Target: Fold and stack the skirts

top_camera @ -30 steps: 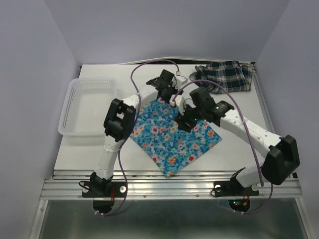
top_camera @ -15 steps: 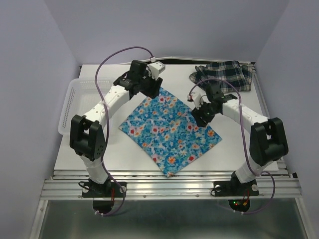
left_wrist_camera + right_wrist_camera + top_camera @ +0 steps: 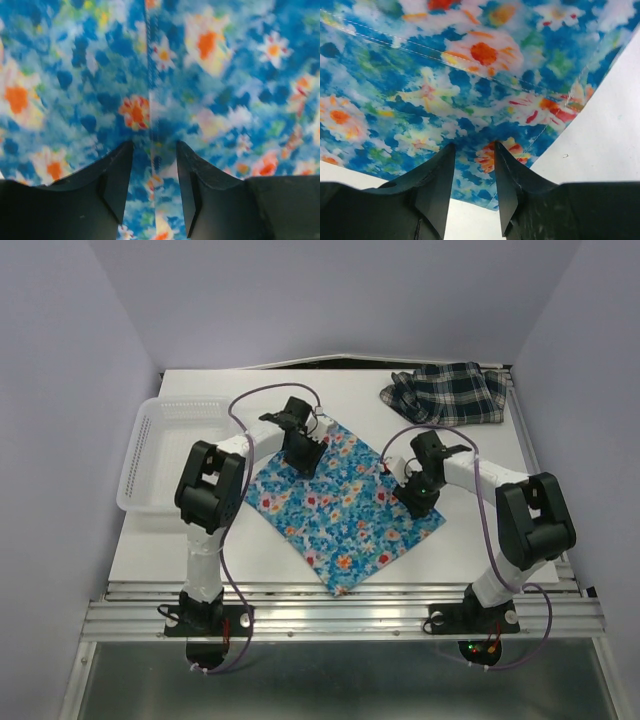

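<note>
**Grasp stage of the first fold: floral skirt**
On the table [image 3: 480, 540], the floral skirt [image 3: 345, 510] is lying flat at centre and the plaid skirt [image 3: 450, 392] is lying crumpled far right. The left gripper [image 3: 155, 150] and right gripper [image 3: 475, 150], jaws parted, are straddling floral cloth. The next move is likely turning the floral skirt flat on the table.

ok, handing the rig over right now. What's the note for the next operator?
Left tool: open, down on the floral skirt near its far-left edge, with a seam running between the fingers.
Right tool: open, over the same skirt's right corner, no pinch visible.
Things: the floral skirt lies flat mid-table. The plaid skirt is bunched at the far right.
Done: no fold visible, nothing stacked.
Left: fold the floral skirt, fold the plaid skirt, then stack them.
</note>
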Controlling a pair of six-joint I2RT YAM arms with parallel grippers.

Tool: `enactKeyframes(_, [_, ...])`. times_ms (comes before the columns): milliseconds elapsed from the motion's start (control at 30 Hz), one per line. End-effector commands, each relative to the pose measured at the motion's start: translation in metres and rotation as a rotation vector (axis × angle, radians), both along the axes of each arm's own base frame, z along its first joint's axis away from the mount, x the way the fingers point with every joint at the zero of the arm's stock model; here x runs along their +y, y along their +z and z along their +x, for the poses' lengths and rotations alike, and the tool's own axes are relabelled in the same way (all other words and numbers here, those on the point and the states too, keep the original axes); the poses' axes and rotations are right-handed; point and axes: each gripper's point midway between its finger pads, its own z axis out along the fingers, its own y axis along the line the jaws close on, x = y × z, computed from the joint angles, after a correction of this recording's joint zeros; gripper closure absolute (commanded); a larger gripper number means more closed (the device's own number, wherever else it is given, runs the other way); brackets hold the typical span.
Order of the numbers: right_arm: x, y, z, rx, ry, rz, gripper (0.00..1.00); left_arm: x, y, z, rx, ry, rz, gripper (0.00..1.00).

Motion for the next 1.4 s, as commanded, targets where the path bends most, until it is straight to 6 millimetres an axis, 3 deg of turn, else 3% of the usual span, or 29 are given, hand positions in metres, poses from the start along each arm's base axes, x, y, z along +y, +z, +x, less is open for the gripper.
enactKeyframes(0, [-0.008,-0.017,-0.034,0.134,0.032,-0.019,0.58,-0.016,0.009,0.029,-0.059,-0.039,-0.001,0.49])
enactKeyframes(33, [-0.006,-0.021,-0.041,0.163,0.022,-0.007,0.59,-0.018,-0.006,0.031,-0.041,-0.045,0.019,0.50])
enactKeyframes(67, [-0.007,-0.025,-0.048,0.188,0.014,-0.005,0.59,-0.025,-0.002,0.041,-0.064,-0.048,0.010,0.49])
enactKeyframes(133, [0.007,-0.026,-0.059,0.222,0.024,0.021,0.59,-0.033,-0.016,0.048,-0.060,-0.055,0.021,0.49])
enactKeyframes(167, [0.014,-0.025,-0.061,0.223,0.025,0.035,0.59,-0.041,-0.006,0.060,-0.094,-0.060,0.009,0.49])
enactKeyframes(233, [0.031,-0.018,-0.062,0.213,0.022,0.077,0.58,-0.047,-0.012,0.069,-0.099,-0.067,0.015,0.48])
enactKeyframes(267, [0.046,-0.014,-0.064,0.203,0.051,0.097,0.58,-0.054,0.000,0.081,-0.134,-0.068,-0.006,0.47])
enactKeyframes(300, [0.055,-0.009,-0.064,0.195,0.060,0.121,0.58,-0.055,-0.002,0.080,-0.129,-0.072,-0.009,0.47])
enactKeyframes(400, [0.089,0.024,-0.059,0.163,0.065,0.257,0.54,-0.064,0.043,0.104,-0.232,-0.065,-0.059,0.44])
enactKeyframes(433, [0.094,0.033,-0.057,0.151,0.064,0.287,0.52,-0.063,0.068,0.107,-0.272,-0.058,-0.081,0.42])
enactKeyframes(500, [0.096,0.059,-0.044,0.041,0.096,0.311,0.50,-0.060,0.098,0.109,-0.316,-0.048,-0.121,0.40])
enactKeyframes(533, [0.093,0.068,-0.041,-0.019,0.136,0.306,0.48,-0.052,0.137,0.107,-0.365,-0.036,-0.173,0.38])
enactKeyframes(567, [0.086,0.072,-0.040,-0.065,0.152,0.283,0.45,-0.047,0.156,0.107,-0.398,-0.025,-0.204,0.37])
enactKeyframes(600, [0.082,0.080,-0.040,-0.110,0.173,0.279,0.44,-0.039,0.162,0.099,-0.399,-0.017,-0.213,0.36])
enactKeyframes(633, [0.077,0.098,-0.041,-0.198,0.205,0.285,0.42,-0.025,0.201,0.091,-0.467,-0.014,-0.249,0.34])
enactKeyframes(700, [0.060,0.103,-0.052,-0.252,0.321,0.230,0.41,-0.010,0.222,0.076,-0.507,-0.040,-0.254,0.33])
enactKeyframes(733, [0.053,0.107,-0.062,-0.276,0.358,0.219,0.41,0.000,0.234,0.054,-0.528,-0.076,-0.251,0.33])
enactKeyframes(800, [0.040,0.101,-0.076,-0.257,0.422,0.172,0.41,0.014,0.233,0.030,-0.569,-0.187,-0.184,0.33])
enactKeyframes(833, [0.035,0.095,-0.082,-0.236,0.417,0.155,0.42,0.023,0.226,0.005,-0.560,-0.230,-0.166,0.33])
enactKeyframes(867, [0.035,0.091,-0.088,-0.218,0.426,0.126,0.43,0.035,0.197,-0.015,-0.510,-0.300,-0.096,0.33])
enactKeyframes(933, [0.036,0.083,-0.093,-0.197,0.442,0.088,0.45,0.048,0.181,-0.039,-0.473,-0.366,-0.048,0.34])
enactKeyframes(1000, [0.032,0.070,-0.103,-0.194,0.481,0.039,0.48,0.063,0.177,-0.058,-0.481,-0.368,-0.023,0.35])
enactKeyframes(1033, [0.035,0.067,-0.100,-0.228,0.492,0.034,0.48,0.071,0.155,-0.069,-0.447,-0.371,-0.001,0.35])
enactKeyframes(1067, [0.034,0.062,-0.103,-0.239,0.506,0.020,0.49,0.077,0.161,-0.076,-0.481,-0.364,0.004,0.36])
enactKeyframes(1100, [0.032,0.052,-0.106,-0.254,0.524,-0.002,0.49,0.083,0.148,-0.084,-0.462,-0.356,0.010,0.36])
enactKeyframes(1167, [0.031,0.045,-0.107,-0.261,0.532,-0.013,0.49,0.086,0.149,-0.096,-0.461,-0.351,-0.020,0.36])
enactKeyframes(1367, [0.047,0.029,-0.105,-0.254,0.556,0.023,0.49,0.097,0.116,-0.126,-0.356,-0.351,-0.033,0.36])
